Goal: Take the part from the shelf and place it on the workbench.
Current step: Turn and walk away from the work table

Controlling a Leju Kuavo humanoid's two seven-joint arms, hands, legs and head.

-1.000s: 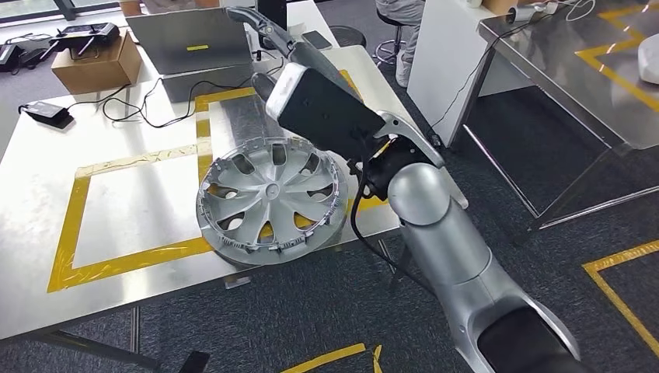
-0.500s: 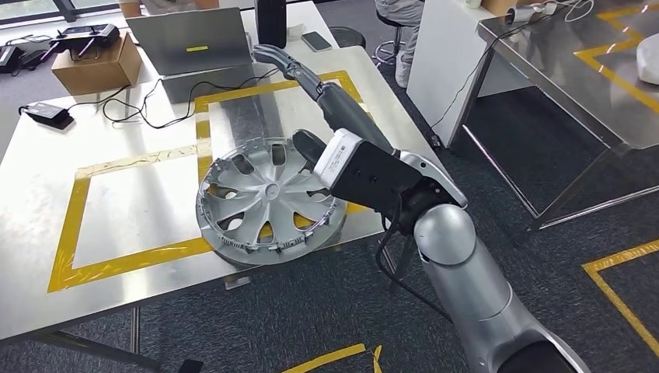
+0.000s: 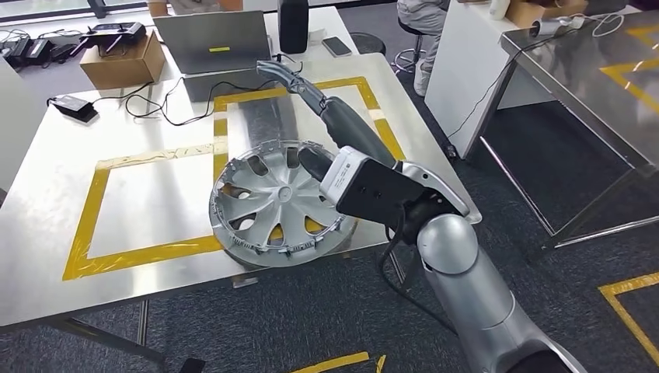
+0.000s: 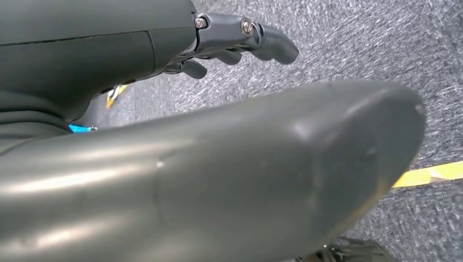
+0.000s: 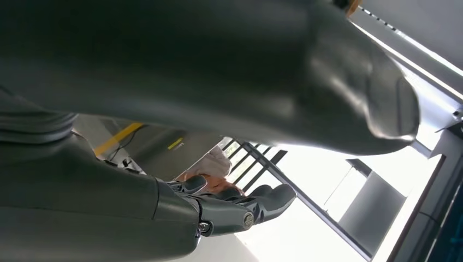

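While I watch from the head view, the round silver plastic wheel cover (image 3: 278, 203) lies flat on the shiny steel tabletop (image 3: 148, 206), at its near edge, straddling the yellow tape outline (image 3: 89, 225). It has curved spokes around a small hub, dark openings between them and a ring of small clips along its rim. My right hand (image 3: 311, 93) reaches over the tabletop beyond the cover, fingers stretched out, holding nothing. In its wrist view, my left hand (image 4: 235, 41) hangs over grey carpet (image 4: 355, 43), fingers loosely extended and empty.
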